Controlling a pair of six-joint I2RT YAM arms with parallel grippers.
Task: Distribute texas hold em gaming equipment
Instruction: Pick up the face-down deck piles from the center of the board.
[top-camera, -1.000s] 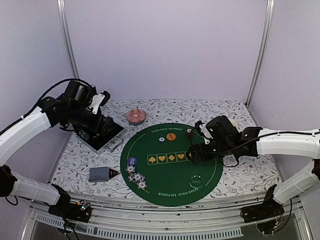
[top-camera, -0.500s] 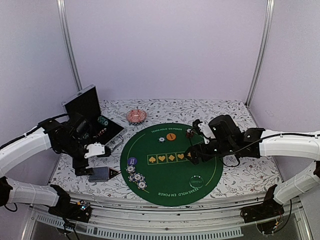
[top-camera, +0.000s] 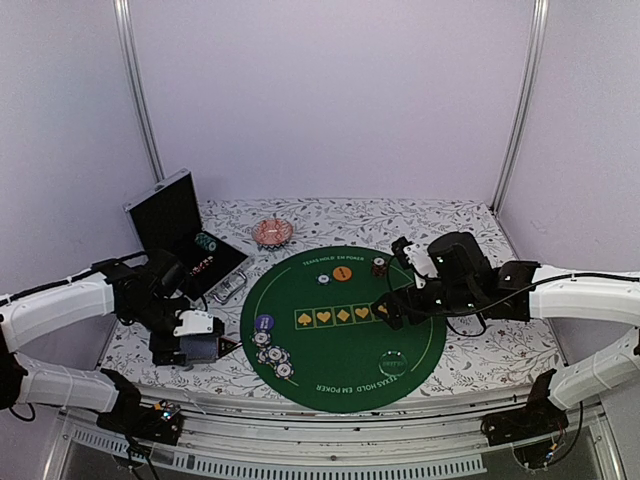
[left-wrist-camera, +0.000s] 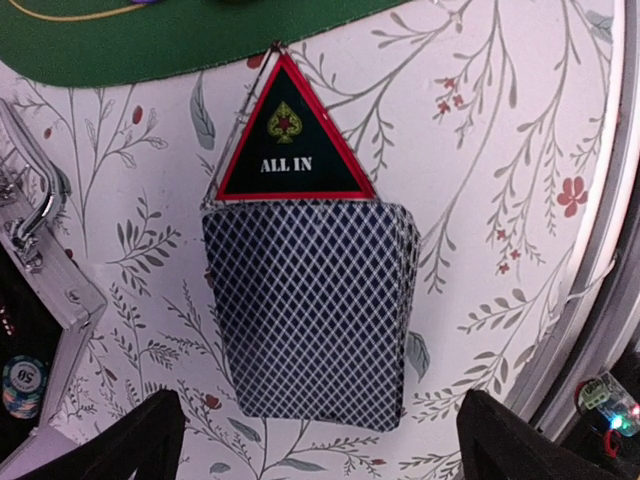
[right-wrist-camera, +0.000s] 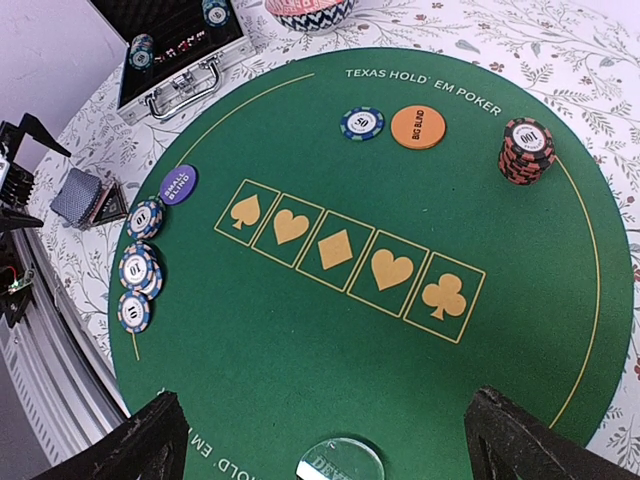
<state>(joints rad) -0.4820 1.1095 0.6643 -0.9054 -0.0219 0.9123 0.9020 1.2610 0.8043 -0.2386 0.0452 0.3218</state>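
From above, the left gripper (top-camera: 193, 343) sits low at the lower left, just off the edge of the round green poker mat (top-camera: 340, 335). 1 second ago it was up over the open chip case (top-camera: 185, 232) at the upper left, and 0.5 seconds ago it was partway down. The right gripper (top-camera: 390, 312) hovers over the mat's right half and has barely moved. On the mat, the orange BIG BLIND disc (top-camera: 342, 272), the red chip stack (top-camera: 379, 266) and the white-and-blue chips (top-camera: 272, 355) lie where they did before.

In the left wrist view, the fingers (left-wrist-camera: 150, 435) are spread wide at the bottom corners, holding nothing. Between them, at frame centre, lies a deck of playing cards (left-wrist-camera: 310, 305), diamond-patterned backs up on the floral tablecloth (left-wrist-camera: 500, 200). Its top edge touches a triangular ALL IN marker (left-wrist-camera: 290, 140).

In the right wrist view, this gripper's fingers (right-wrist-camera: 150, 440) are also spread apart and empty. A clear dealer button (right-wrist-camera: 340, 460) lies at the bottom centre. A blue 50 chip (right-wrist-camera: 361, 123) sits just beside the BIG BLIND disc, with the red stack to their right. A purple SMALL BLIND disc (right-wrist-camera: 179, 183) lies on the mat's left edge above 3 piles of 10 chips.
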